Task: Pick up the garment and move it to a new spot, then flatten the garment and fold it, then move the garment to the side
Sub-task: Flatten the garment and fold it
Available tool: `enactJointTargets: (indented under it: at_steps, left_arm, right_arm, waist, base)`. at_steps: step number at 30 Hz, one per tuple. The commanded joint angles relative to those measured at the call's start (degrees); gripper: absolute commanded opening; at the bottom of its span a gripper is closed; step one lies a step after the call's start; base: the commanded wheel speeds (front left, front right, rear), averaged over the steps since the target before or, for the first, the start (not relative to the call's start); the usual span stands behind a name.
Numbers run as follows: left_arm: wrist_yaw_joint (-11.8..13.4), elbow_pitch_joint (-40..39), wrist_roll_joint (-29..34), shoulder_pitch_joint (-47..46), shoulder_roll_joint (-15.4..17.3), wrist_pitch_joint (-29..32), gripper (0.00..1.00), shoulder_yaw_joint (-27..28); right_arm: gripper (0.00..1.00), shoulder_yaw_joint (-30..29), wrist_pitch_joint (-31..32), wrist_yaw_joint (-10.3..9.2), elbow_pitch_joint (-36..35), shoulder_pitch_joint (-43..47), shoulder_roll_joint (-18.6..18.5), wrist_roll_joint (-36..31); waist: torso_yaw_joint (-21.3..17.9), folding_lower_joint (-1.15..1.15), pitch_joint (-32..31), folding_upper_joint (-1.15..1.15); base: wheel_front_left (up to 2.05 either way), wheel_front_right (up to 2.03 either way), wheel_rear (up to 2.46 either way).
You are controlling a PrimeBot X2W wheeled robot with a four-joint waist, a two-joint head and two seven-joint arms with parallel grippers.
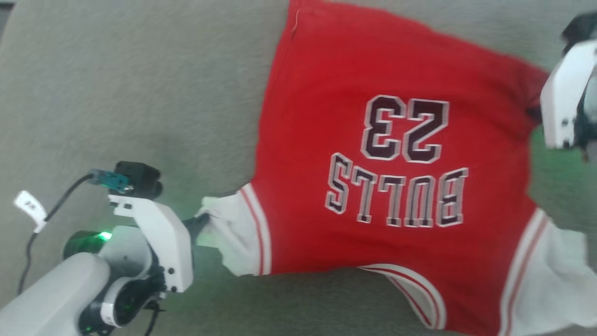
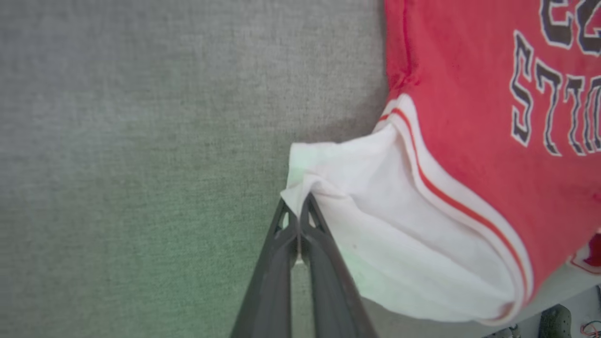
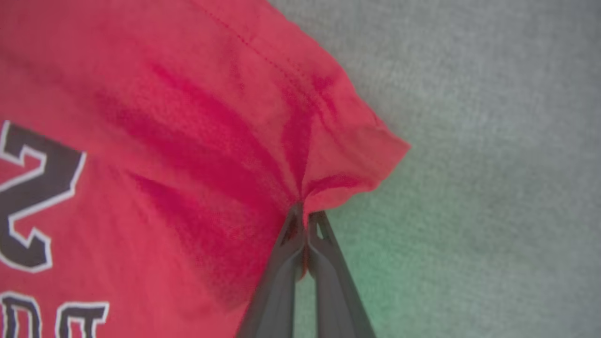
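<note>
Nearest you, your left gripper (image 2: pixel 298 209) was pinched shut on the crumpled cuff of one white sleeve (image 2: pixel 399 244) of the red jersey shirt (image 1: pixel 396 70), a soft knit with white-and-red striped trim and black, white-outlined "BULLS 23" lettering (image 1: pixel 401 163) facing up. The shirt lay spread across the grey woven surface (image 1: pixel 140 93), its body mostly smooth and its other white sleeve (image 1: pixel 555 280) bunched at the near right edge. Farther off, your right gripper (image 3: pixel 305 211) was clamped on a red hem corner (image 3: pixel 375 145), with creases fanning from the pinch. The step looked like a two-point lift or stretch. You would have done well to raise both ends together, keep the cloth taut between the grips, and move slowly, so neither thin pinch slipped and the loose sleeve did not tuck under.
</note>
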Motion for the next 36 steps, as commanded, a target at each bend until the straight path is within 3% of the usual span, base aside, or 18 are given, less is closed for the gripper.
enactJointTargets:
  at_steps: [1,7,13,18,23,26,27,36]
  left_arm:
    - [0.5,-0.2,0.1,0.7,0.6,0.1,0.0,0.4]
    - [1.8,-1.4,-0.5,1.9,3.0,0.5,0.0,1.5]
    - [2.6,-1.9,-0.5,2.3,4.2,0.7,0.0,1.8]
    - [2.4,-2.4,-0.8,2.5,4.4,0.7,0.0,2.1]
    - [2.2,-2.2,-0.9,2.7,4.0,0.3,0.0,1.9]
    - [1.5,-2.5,-1.5,2.9,3.3,0.2,0.0,1.8]
    - [1.4,-2.5,-1.4,2.9,3.3,0.3,0.0,1.8]
    - [1.6,-2.5,-0.9,3.9,3.7,0.1,0.0,1.3]
  right_arm:
    - [0.0,0.7,0.7,-0.05,-2.2,2.4,-1.2,1.0]
    - [0.0,0.2,4.0,-0.05,-14.9,13.7,-3.8,6.7]
    - [0.0,-4.3,9.1,-0.05,-27.1,26.3,-5.0,8.7]
    - [0.0,-11.9,9.6,-0.06,-34.2,36.8,-1.7,6.8]
    - [0.0,-16.3,7.6,-0.06,-34.9,43.9,3.0,3.7]
    - [0.36,-17.2,5.4,-0.06,-33.5,45.7,4.8,2.1]
    - [1.0,-17.3,4.7,-0.07,-33.1,46.1,5.2,1.9]
    - [1.0,-20.9,2.6,-0.07,-38.7,46.7,5.8,1.8]
  waist:
    - [-3.3,0.0,-2.5,0.0]
    - [-7.4,0.0,-4.3,0.0]
    - [-9.5,0.0,-5.6,0.0]
    - [-9.6,0.0,-5.6,0.0]
    - [-9.0,0.0,-5.4,0.0]
    - [-8.5,0.0,-5.6,0.0]
    - [-8.4,0.0,-5.7,0.0]
    - [-7.2,0.0,-7.2,0.0]
  base:
    - [0.0,0.0,0.0]
    - [0.0,0.0,0.0]
    - [0.0,0.0,0.0]
    - [0.0,0.0,0.0]
    - [0.0,0.0,0.0]
    - [0.0,0.0,0.0]
    - [0.0,0.0,0.0]
    - [0.0,0.0,0.0]
